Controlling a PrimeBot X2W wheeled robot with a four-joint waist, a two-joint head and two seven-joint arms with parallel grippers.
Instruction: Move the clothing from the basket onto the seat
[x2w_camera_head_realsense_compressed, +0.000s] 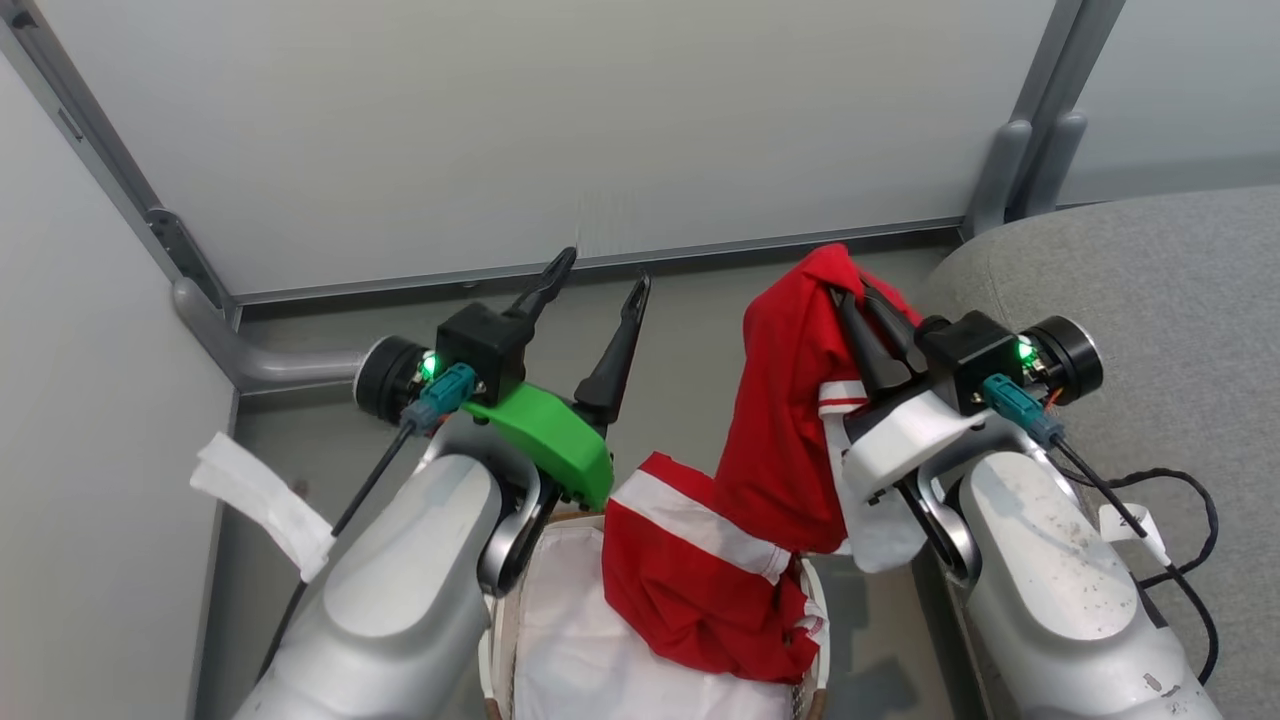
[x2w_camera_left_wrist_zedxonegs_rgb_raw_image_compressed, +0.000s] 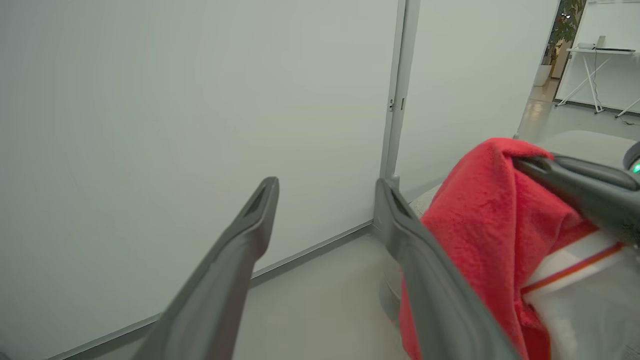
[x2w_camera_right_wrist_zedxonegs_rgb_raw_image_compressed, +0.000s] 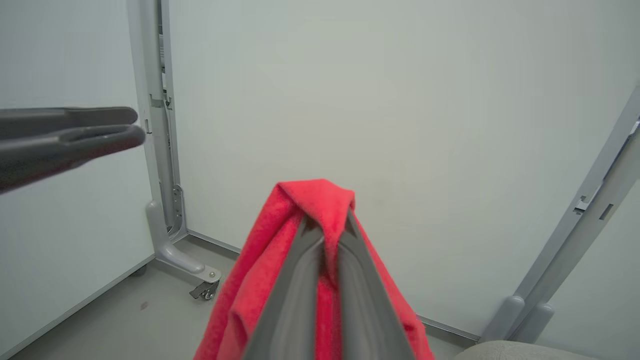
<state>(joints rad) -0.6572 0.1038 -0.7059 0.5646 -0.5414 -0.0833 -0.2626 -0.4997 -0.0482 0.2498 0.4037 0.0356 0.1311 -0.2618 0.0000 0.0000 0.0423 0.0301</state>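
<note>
Plainly, right claw (x2w_camera_head_realsense_compressed: 852, 292) pinches the clothing (x2w_camera_head_realsense_compressed: 780, 400) — left claw (x2w_camera_head_realsense_compressed: 605, 268) gapes empty, partition wall (x2w_camera_head_realsense_compressed: 550, 130) ahead.

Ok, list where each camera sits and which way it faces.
Head view: on the head, looking down at the basket and seat; both forearms, open left claw, right claw shut on the clothing.
Left wrist view: on the left wrist, facing the wall along its own spread fingers.
Right wrist view: on the right wrist, facing the wall along its own closed fingers.
Shared: all views show the clothing in the right claw.
</note>
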